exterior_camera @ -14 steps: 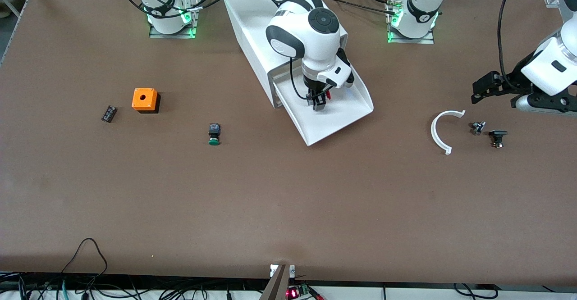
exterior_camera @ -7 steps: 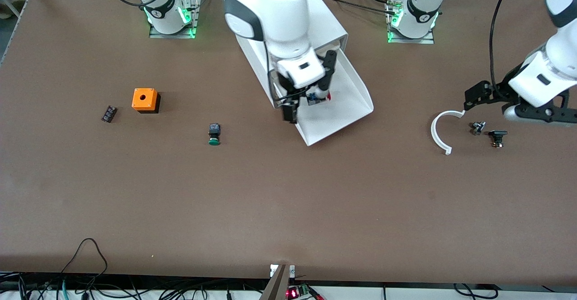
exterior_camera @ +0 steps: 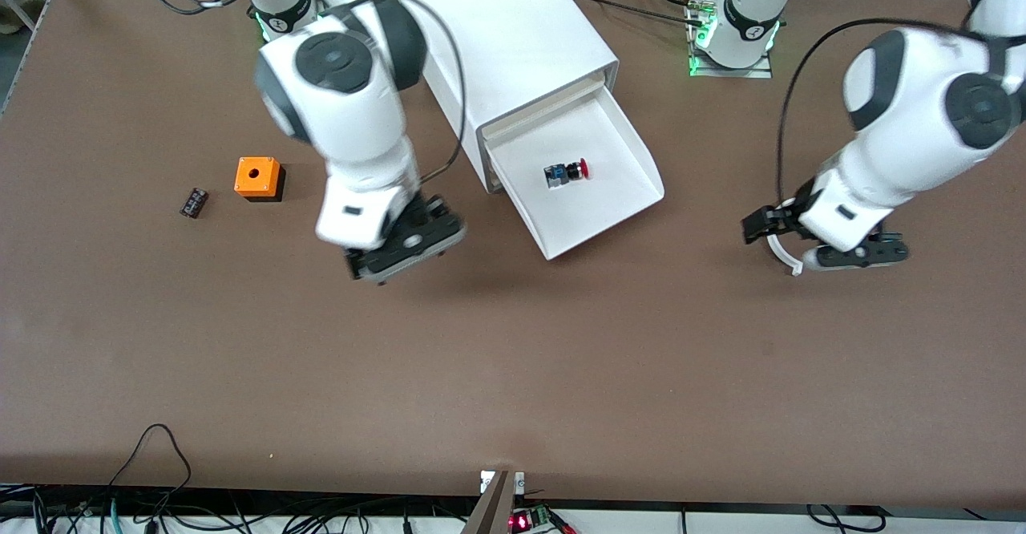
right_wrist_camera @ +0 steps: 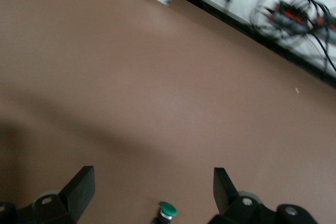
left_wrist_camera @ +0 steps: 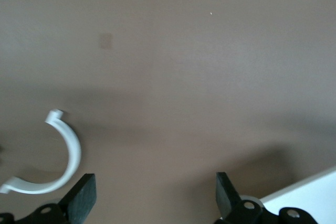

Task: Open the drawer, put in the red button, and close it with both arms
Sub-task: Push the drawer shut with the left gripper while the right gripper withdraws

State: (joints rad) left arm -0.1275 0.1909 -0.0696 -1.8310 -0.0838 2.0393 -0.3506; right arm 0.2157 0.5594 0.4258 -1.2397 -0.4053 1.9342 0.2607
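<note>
The drawer [exterior_camera: 595, 212] stands pulled out of the white cabinet [exterior_camera: 513, 37]. The red button [exterior_camera: 566, 171] lies on its side on the drawer floor, free of both grippers. My right gripper [exterior_camera: 405, 243] is open and empty, over the table beside the drawer toward the right arm's end. In the right wrist view [right_wrist_camera: 152, 174] its fingers stand wide apart with the green button between them. My left gripper [exterior_camera: 817, 244] is open and empty over the table toward the left arm's end. In the left wrist view [left_wrist_camera: 153, 182] its fingers are wide apart.
A green button [right_wrist_camera: 167, 211] lies under my right gripper, hidden in the front view. A white curved piece [exterior_camera: 794, 264] lies under my left gripper and also shows in the left wrist view [left_wrist_camera: 71, 153]. An orange box [exterior_camera: 257, 177] and a small black part [exterior_camera: 193, 202] lie toward the right arm's end.
My right gripper let go of the red button in the drawer, then moved out and away over the green button. My left gripper came in over the white curved piece.
</note>
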